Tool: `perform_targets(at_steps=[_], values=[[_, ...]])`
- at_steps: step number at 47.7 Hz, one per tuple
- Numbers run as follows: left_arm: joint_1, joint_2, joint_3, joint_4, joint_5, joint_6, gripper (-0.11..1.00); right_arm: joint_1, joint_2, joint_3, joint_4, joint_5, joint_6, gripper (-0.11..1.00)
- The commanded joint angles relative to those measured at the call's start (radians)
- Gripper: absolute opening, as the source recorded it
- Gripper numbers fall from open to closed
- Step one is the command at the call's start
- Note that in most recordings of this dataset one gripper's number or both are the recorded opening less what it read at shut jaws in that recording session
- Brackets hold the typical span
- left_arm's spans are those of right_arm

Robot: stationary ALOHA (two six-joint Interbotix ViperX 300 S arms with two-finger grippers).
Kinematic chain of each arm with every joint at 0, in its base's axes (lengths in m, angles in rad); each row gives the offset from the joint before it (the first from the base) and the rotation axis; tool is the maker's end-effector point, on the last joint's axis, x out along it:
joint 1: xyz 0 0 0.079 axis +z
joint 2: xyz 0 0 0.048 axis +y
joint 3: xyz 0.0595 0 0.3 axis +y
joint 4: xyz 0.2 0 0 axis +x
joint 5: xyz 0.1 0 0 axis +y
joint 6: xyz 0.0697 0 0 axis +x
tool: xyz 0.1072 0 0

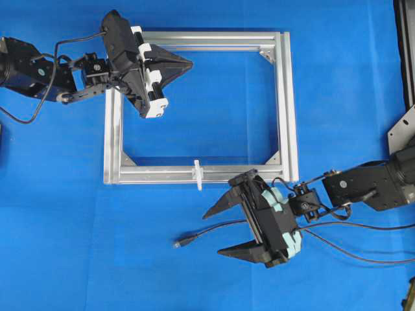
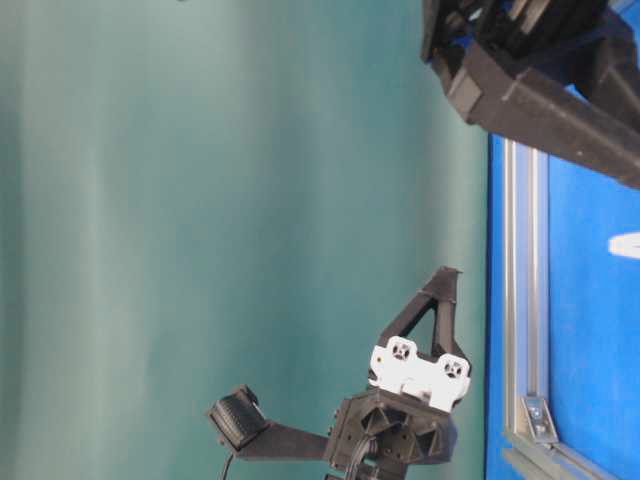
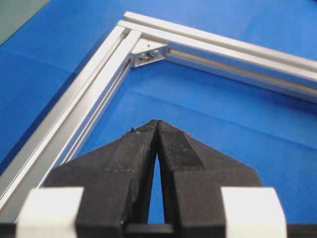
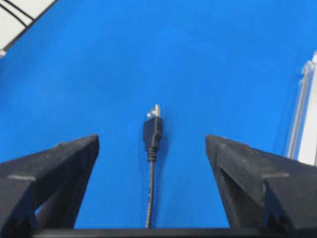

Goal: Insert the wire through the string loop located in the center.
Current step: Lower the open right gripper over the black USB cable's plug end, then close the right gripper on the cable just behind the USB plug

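Observation:
The wire (image 1: 211, 232) lies on the blue mat below the frame, its small plug (image 1: 183, 243) at the left end. In the right wrist view the plug (image 4: 153, 130) and its thin cable lie flat between the spread fingers, touching neither. My right gripper (image 1: 218, 228) is open over the wire, just behind the plug. The white string loop (image 1: 198, 174) stands on the middle of the frame's near bar, up and left of that gripper. My left gripper (image 1: 190, 63) is shut on nothing, hovering inside the frame's upper left corner; in its wrist view (image 3: 157, 122) the tips meet.
The silver aluminium frame (image 1: 285, 103) lies flat on the blue mat, with corner brackets (image 3: 147, 53) inside. The right arm's own black cables (image 1: 350, 243) trail over the mat at the lower right. A grey bracket (image 1: 403, 129) sits at the right edge.

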Motion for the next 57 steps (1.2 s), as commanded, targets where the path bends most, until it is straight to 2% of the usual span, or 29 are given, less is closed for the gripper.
perform_targets(at_steps=[1, 22, 31, 44, 51, 57], values=[[-0.005, -0.031, -0.015, 0.002, -0.009, 0.0, 0.0, 0.003, -0.018, -0.012, 0.017, -0.005, 0.002, 0.8], [-0.006, -0.029, -0.012, 0.003, -0.009, 0.0, 0.0, 0.011, 0.124, -0.052, 0.13, -0.011, 0.002, 0.8], [-0.006, -0.031, -0.011, 0.003, -0.008, 0.0, 0.0, 0.017, 0.175, -0.071, 0.135, -0.011, 0.002, 0.8], [-0.006, -0.031, -0.009, 0.003, -0.003, -0.002, 0.0, 0.017, 0.195, -0.077, 0.147, -0.011, 0.002, 0.74], [-0.006, -0.031, -0.009, 0.003, -0.003, -0.003, 0.0, 0.017, 0.195, -0.077, 0.147, -0.011, 0.002, 0.64], [-0.006, -0.031, -0.009, 0.003, -0.003, -0.003, 0.0, 0.017, 0.195, -0.077, 0.147, -0.014, 0.0, 0.4]])
